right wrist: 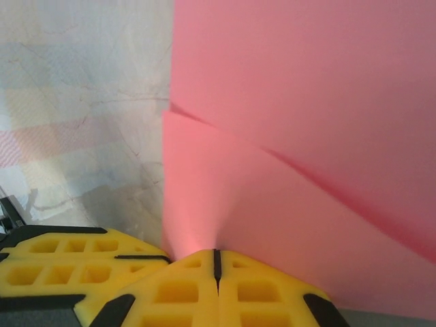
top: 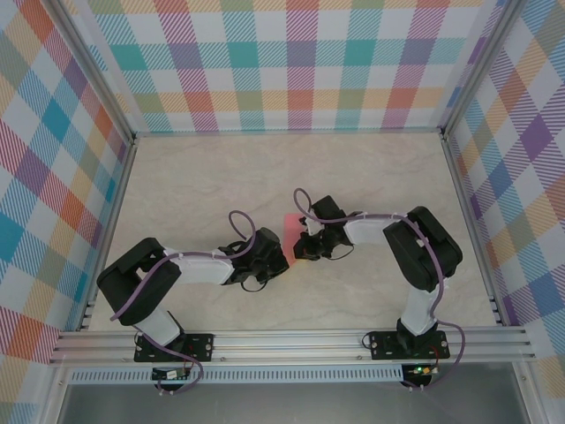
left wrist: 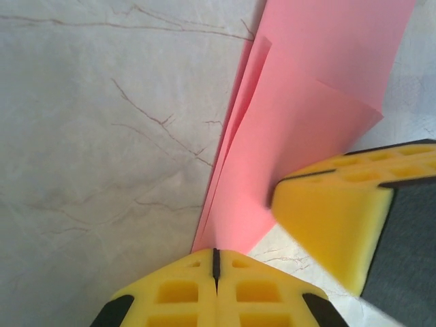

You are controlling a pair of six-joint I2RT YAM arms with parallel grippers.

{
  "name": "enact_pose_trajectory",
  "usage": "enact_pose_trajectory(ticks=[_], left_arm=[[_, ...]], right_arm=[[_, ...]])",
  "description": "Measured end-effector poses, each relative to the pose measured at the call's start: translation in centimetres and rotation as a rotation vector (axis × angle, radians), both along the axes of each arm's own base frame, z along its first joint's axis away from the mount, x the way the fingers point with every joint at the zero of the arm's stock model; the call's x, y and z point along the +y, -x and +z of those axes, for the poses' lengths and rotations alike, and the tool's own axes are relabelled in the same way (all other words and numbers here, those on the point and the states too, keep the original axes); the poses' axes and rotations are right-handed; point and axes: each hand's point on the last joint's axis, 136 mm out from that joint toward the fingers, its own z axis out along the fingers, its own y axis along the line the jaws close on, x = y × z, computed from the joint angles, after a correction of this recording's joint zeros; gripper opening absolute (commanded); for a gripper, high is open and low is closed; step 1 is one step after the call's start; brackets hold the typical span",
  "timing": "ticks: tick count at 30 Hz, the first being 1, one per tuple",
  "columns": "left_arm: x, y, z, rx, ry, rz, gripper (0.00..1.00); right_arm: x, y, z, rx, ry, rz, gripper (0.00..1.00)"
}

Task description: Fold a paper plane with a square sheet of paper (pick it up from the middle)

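2 tight pinches grip the square sheet of paper [left wrist: 300, 136]: left gripper [left wrist: 216, 255], right gripper [right wrist: 216, 255].

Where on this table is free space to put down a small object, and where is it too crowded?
Free: the wide strip of table along the back wall. Crowded: the centre, where the left gripper and the right gripper pinch the pink paper.

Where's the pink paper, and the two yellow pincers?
Salmon-pink folded paper sheet [left wrist: 300, 129]: left wrist view, on its top flap.
Left yellow pincer [left wrist: 216, 257]: left wrist view, between its shut fingertips.
Right yellow pincer [right wrist: 216, 257]: right wrist view, between its shut fingertips.
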Motion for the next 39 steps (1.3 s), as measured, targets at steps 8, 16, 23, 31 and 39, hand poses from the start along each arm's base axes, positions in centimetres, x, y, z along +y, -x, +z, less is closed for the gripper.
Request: enact_pose_trajectory(ticks=[8, 16, 23, 31, 39], left_arm=[[0.1, 0.0, 0.0, 0.011, -0.008, 0.007, 0.0], [1.6, -0.3, 0.1, 0.016, -0.084, -0.006, 0.0], [2.8, -0.6, 0.0, 0.008, -0.138, -0.047, 0.0], [2.8, -0.6, 0.0, 0.001, -0.145, -0.061, 0.0], [2.8, -0.6, 0.0, 0.002, -0.145, -0.061, 0.0]], right_arm=[[-4.5, -4.5, 0.2, -0.06, 0.023, -0.159, 0.0], [-6.9, -7.1, 3.2, -0.169, 0.05, -0.271, 0.0], [-1.6, -3.4, 5.2, -0.153, -0.023, -0.159, 0.0], [2.7, 0.1, 1.8, -0.019, -0.004, -0.066, 0.0], [2.1, 0.0, 0.3, 0.004, 0.034, -0.072, 0.0]])
